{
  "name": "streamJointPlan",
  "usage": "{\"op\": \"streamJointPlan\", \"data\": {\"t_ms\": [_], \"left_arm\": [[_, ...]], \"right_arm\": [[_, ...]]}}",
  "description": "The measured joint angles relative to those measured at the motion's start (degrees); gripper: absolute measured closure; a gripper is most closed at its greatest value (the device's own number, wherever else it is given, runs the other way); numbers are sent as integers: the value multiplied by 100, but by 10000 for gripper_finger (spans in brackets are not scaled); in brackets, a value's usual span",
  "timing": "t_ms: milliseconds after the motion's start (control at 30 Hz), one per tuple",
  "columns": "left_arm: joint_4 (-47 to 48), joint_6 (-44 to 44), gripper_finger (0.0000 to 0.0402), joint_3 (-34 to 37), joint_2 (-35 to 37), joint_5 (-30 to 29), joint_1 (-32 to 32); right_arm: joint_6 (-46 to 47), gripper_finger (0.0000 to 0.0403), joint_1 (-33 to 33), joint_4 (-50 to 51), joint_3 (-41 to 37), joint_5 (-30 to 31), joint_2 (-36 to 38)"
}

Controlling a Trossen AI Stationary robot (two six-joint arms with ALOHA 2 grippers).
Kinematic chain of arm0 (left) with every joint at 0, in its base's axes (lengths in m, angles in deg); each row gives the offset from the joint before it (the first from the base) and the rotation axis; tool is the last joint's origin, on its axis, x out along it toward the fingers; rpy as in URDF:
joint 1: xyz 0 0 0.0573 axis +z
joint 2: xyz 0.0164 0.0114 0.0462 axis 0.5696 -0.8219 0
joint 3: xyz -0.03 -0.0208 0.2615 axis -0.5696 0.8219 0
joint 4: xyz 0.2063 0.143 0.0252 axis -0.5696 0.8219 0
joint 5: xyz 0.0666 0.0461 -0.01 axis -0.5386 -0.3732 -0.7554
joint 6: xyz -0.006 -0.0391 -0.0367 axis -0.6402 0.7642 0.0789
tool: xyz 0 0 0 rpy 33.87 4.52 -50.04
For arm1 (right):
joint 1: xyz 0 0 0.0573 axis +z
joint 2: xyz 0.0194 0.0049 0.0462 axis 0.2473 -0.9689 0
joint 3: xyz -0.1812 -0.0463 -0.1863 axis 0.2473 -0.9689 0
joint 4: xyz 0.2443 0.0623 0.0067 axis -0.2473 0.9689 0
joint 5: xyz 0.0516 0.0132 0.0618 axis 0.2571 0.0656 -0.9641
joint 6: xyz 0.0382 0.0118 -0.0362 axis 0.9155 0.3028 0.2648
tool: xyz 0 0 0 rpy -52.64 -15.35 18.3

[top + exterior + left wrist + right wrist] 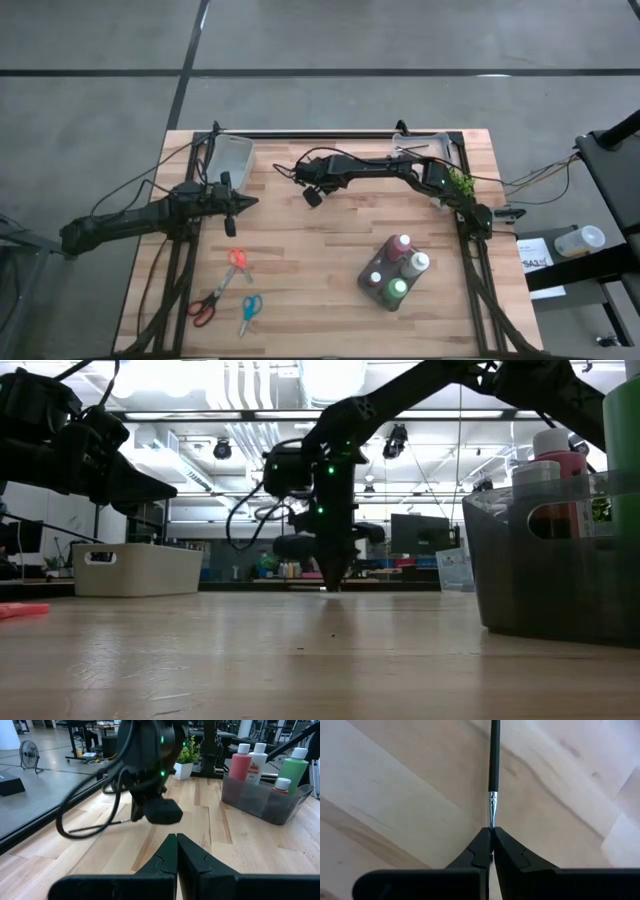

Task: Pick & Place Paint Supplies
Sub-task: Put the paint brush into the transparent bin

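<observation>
Your right claw (492, 837) is pinching 1 thin dark paintbrush (493, 765) at its metal ferrule; the brush is held just above the bench (320, 250) and its handle runs straight away from the fingertips. In the high view this claw (312, 196) points down at the bench a little toward 11 o'clock from the bench centre, and the low view shows it with the tip just above the wood.

Your left claw (176, 840) is pressed together with nothing between the fingers. In the high view it (248, 203) hangs over the 9 o'clock side of the bench, pointing toward the right arm.

The 4 paint bottles stand in a dark grey bin (372, 285) at about 4 o'clock: the dark red bottle (402, 244), the white bottle (418, 263), the green bottle (398, 291) and a smaller red bottle (376, 279). 3 scissors lie at 7 o'clock: 1 orange pair (237, 262), 1 red pair (203, 309), 1 blue pair (249, 309). A light grey tub (228, 158) stands at 10 o'clock, and a small green plant (460, 184) at 2 o'clock.
</observation>
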Motion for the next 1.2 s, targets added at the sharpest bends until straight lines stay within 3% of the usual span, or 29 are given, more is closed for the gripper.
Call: {"op": "streamJointPlan", "data": {"t_ms": [333, 667, 1067, 1200], "left_arm": [[2, 0, 401, 0, 0, 0, 1], [2, 0, 401, 1, 0, 0, 2], [1, 0, 401, 0, -2, 0, 2], [2, 0, 401, 0, -2, 0, 2]], "right_arm": [[-604, 394, 117, -105, 0, 622, 365], [-1787, 394, 145, 135, -214, 1101, 1134], [-2268, 394, 60, -204, -2524, 1418, 3434], [-2847, 394, -63, -108, -3268, 1449, 4355]]}}
